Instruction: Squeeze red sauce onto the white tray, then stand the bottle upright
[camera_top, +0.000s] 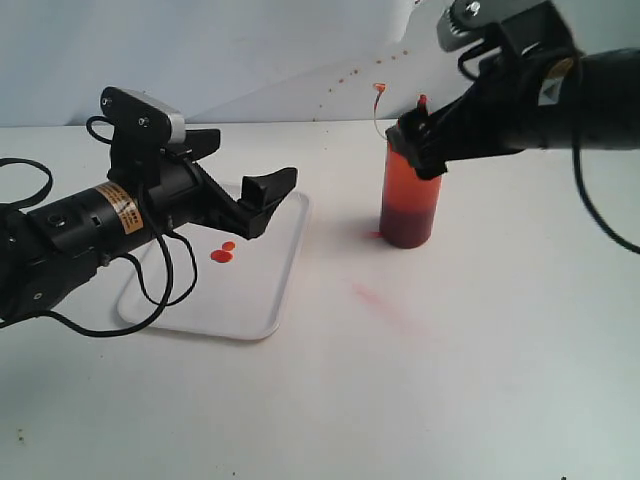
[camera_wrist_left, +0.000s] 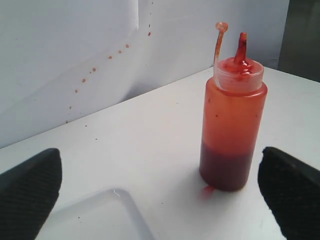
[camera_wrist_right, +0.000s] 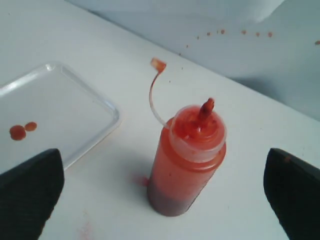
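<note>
The bottle stands upright on the table at three o'clock of the white tray in the exterior view, close beside it but not touching, its lower part dark with settled sauce. Two small blobs of red sauce lie near the middle of the tray. The right gripper is already backing away from the bottle with its jaws spread wide; its wrist view shows a black finger well clear on either side and neither pad touching the plastic. The left gripper, also spread and holding nothing, hovers over the tray's far edge and faces the bottle. A faint pale-red smear marks the table at seven o'clock of the bottle. With sauce down and the bottle on its base, the work looks all but finished; what appears to remain is to finish a clean withdrawal of the right arm. That is best done with the jaws kept wide and the arm drawn straight up and away, because the thin tethered cap arcs out at ten o'clock of the nozzle and could snag a finger — a sideways brush might tip the bottle. The left arm has no need to close in.
</note>
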